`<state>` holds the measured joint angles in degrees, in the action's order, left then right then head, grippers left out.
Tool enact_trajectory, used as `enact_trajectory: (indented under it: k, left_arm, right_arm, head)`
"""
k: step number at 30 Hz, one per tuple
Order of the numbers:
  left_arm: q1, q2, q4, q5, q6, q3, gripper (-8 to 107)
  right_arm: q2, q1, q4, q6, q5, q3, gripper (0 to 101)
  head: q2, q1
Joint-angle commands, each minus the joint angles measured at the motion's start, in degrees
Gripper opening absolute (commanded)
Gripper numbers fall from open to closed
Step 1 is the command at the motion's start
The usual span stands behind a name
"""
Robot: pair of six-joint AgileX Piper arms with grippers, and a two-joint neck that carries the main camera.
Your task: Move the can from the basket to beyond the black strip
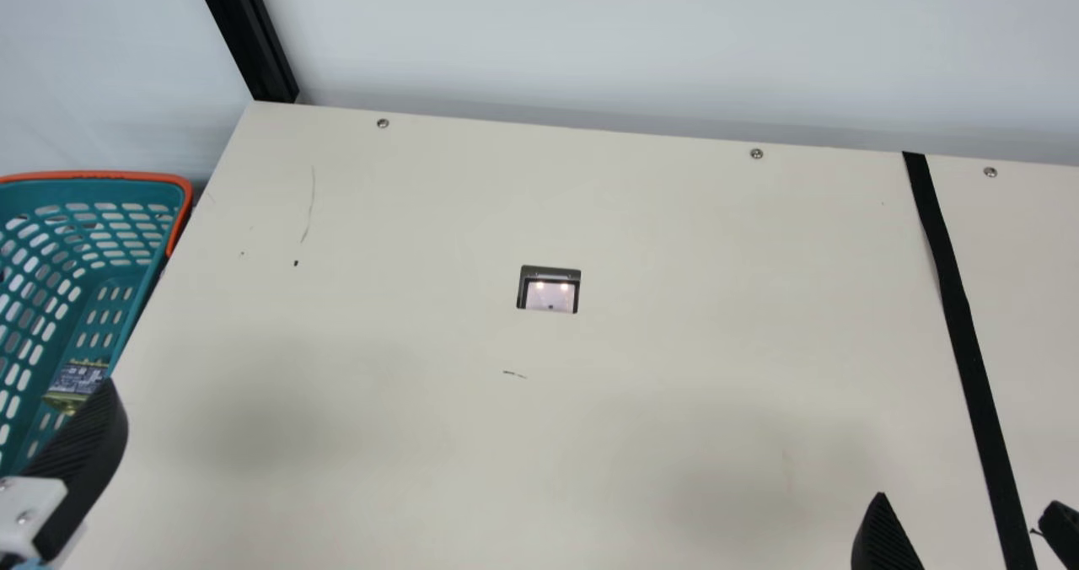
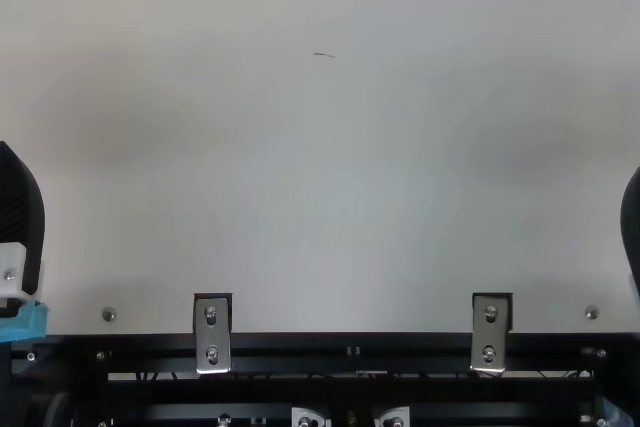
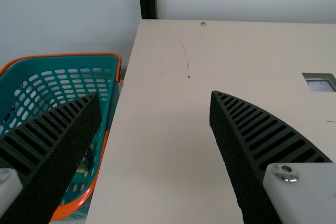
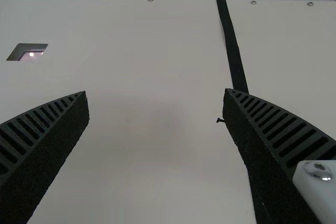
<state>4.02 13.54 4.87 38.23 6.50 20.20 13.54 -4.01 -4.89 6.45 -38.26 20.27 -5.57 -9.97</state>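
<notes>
Edges: The desk's (image 1: 405,241) side edge runs just beside the basket, on the left hand's (image 1: 84,443) outer side; its far edge lies well beyond both hands, against a pale wall (image 1: 590,39). A black post (image 1: 253,47) stands at the far corner on the left hand's side.
Room for moving: A broad stretch of desk spans the space between the left hand and the right hand (image 1: 969,502), with more of it ahead of each.
Surface: Cream, flat, with thin dark scratches and specks ahead of the left hand; a framed opening (image 1: 549,290) is set into it, ahead of and between the hands.
Can: One (image 1: 77,380), low inside the basket, just past the left hand's fingertip in the main view; whether it stands or lies, I cannot tell.
Basket: One (image 1: 118,216), teal with an orange rim, beyond the left hand and to its outer side.
Black strip: One (image 1: 961,317), running from the far edge down to between the right hand's fingers in the main view.
Screws: Three (image 1: 756,153) along the far edge in the main view.
Brackets: Two (image 2: 211,332), at the near edge, between the hands.
Left hand: Released, fingers spread wide.
Right hand: Released, fingers well apart.
</notes>
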Motion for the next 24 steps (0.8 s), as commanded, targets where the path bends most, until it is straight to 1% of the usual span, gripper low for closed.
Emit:
enact_trajectory:
  k: [1, 24]
  left_arm:
    - [0.0, 0.0, 0.0, 0.0, 0.0, 0.0, 90]
    - [0.0, 0.0, 0.0, 0.0, 0.0, 0.0, 90]
  right_arm:
    - [0.0, 0.0, 0.0, 0.0, 0.0, 0.0, 101]
    - [0.0, 0.0, 0.0, 0.0, 0.0, 0.0, 101]
  head:
    - [-0.71, -1.78]
    - [-0.71, -1.78]
